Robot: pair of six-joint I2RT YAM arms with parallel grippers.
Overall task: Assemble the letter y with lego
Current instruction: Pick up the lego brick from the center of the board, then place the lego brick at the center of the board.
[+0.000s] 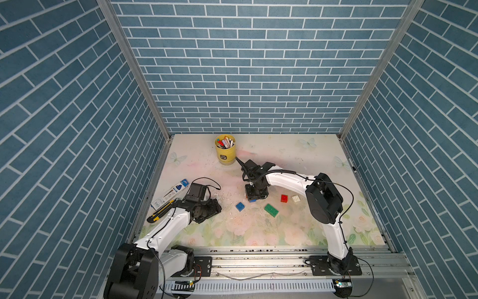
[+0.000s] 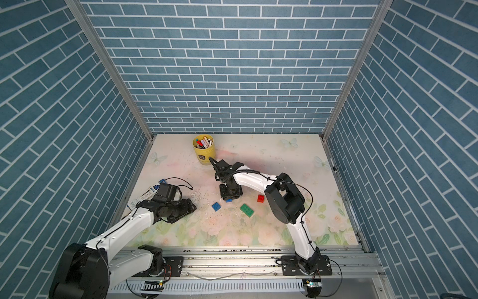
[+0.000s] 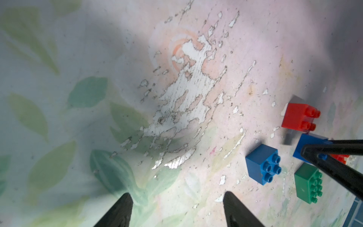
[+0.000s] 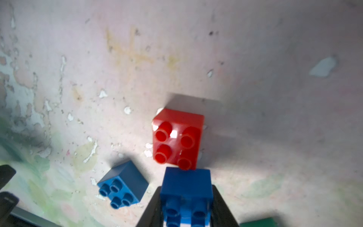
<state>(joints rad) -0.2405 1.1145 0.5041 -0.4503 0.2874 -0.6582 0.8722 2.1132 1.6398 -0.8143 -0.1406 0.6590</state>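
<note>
My right gripper (image 4: 186,189) is shut on a blue lego brick (image 4: 186,188), studs facing the camera. It hangs near the table's middle in both top views (image 1: 252,200) (image 2: 228,200). Just beyond the held brick a red brick (image 4: 177,137) sits on the mat; whether they touch I cannot tell. A second blue brick (image 1: 240,206) lies loose to the left, the green bar (image 1: 271,210) to the right in front. Farther right are another red brick (image 1: 284,198) and the white brick (image 1: 296,198). My left gripper (image 3: 176,194) is open and empty, left of the bricks (image 1: 217,207).
A yellow cup of markers (image 1: 225,152) stands at the back, just behind my right wrist. A pen box (image 1: 170,192) and a yellow utility knife (image 1: 160,213) lie along the left edge beside my left arm. Blue brick-pattern walls close in three sides.
</note>
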